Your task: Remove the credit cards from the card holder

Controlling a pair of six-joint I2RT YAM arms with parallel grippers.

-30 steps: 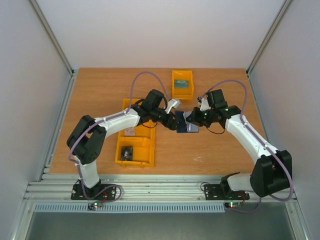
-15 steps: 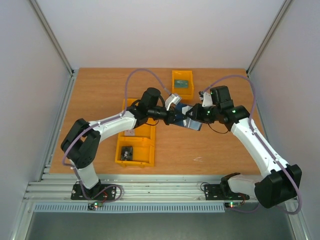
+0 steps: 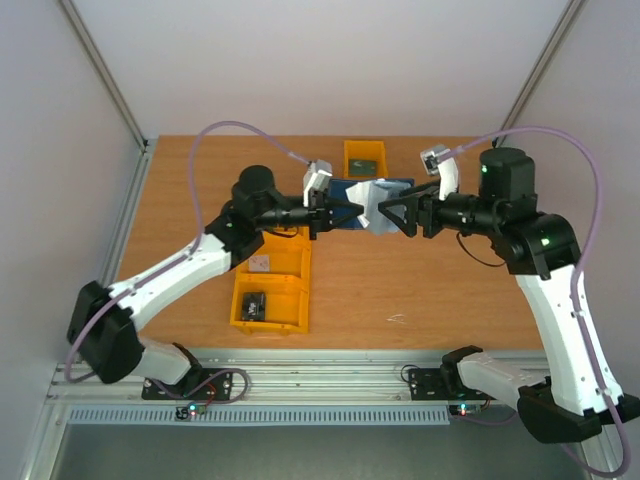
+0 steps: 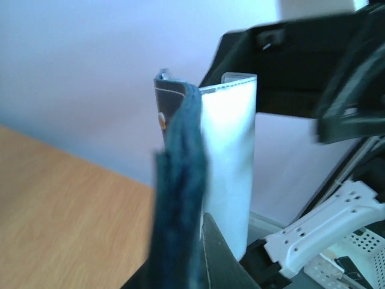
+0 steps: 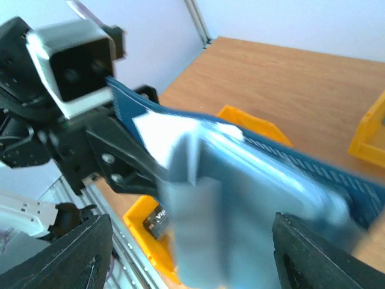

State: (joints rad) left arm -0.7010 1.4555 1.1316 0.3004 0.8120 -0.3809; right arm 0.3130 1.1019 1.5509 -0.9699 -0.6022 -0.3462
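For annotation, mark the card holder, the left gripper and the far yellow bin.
card holder (image 3: 350,190), top external view, on its navy outer face.
left gripper (image 3: 345,212), top external view, midway between its fingertips.
far yellow bin (image 3: 349,160), top external view, on its left wall.

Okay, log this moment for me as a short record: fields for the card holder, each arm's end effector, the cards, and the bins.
card holder: open, held above the table between both arms
left end effector: shut on the holder's dark edge
right end effector: fingers spread wide on either side of the pale pocket flap
credit cards: none seen out of the holder
bins: small yellow bin at far centre; long yellow bin on the left, with a dark item inside
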